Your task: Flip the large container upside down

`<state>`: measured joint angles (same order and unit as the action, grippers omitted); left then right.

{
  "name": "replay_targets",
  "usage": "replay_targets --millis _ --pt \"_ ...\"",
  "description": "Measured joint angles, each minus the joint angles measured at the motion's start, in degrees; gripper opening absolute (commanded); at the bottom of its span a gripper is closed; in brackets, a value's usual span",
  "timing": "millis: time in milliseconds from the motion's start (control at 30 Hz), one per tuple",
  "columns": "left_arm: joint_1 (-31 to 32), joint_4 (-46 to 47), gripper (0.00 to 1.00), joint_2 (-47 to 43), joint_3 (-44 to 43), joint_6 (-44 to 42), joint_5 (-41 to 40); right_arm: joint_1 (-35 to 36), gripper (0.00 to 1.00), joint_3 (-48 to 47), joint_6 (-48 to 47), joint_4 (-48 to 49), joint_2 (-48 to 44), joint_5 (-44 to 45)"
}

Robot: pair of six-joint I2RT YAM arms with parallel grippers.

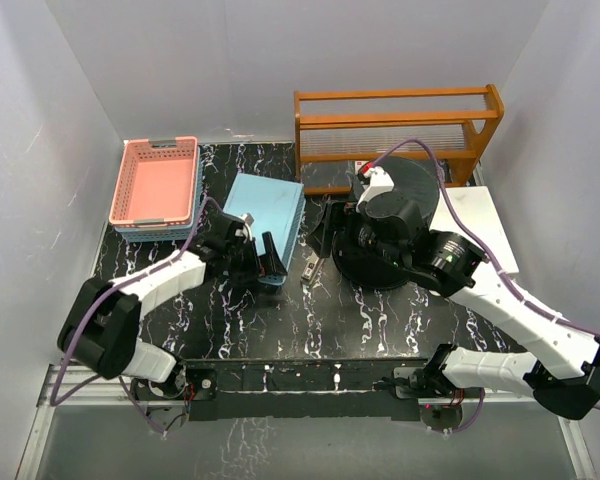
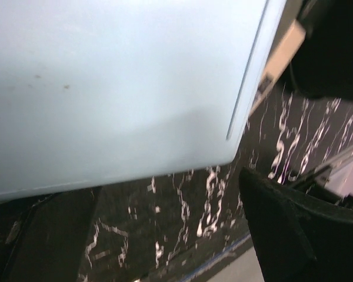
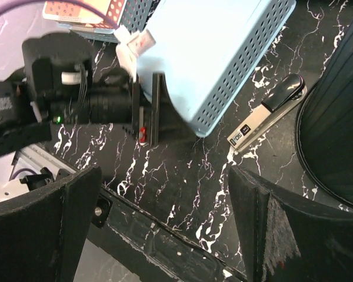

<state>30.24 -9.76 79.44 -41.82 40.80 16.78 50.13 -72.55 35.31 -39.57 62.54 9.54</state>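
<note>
The right jaws stand wide apart with only bare worktop (image 3: 182,176) between them, just beside the large container (image 3: 335,117). The left jaws gape too, gripping nothing, at the near corner of an overturned blue basket (image 2: 117,88). The container sits right of the worktop's middle, toward the far edge. Its flat base is up, its rim is down and its long axis is about upright. From above, the right arm (image 1: 500,300) hides much of it. Only the right wrist view shows its ribbed wall and the label on a small black-and-white tool (image 3: 270,111) near it. The print there is too small to read.
</note>
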Motion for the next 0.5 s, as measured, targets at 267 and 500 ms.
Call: replay_targets --millis 267,500 --pt "-6.0 3.6 0.99 7.4 -5.2 -1.2 0.0 0.0 0.88 0.4 1.0 -2.3 -3.1 1.3" --pt "-6.1 -4.2 0.99 2.3 -7.8 -6.1 -2.5 0.0 0.88 1.2 1.0 -2.7 -4.1 1.5"
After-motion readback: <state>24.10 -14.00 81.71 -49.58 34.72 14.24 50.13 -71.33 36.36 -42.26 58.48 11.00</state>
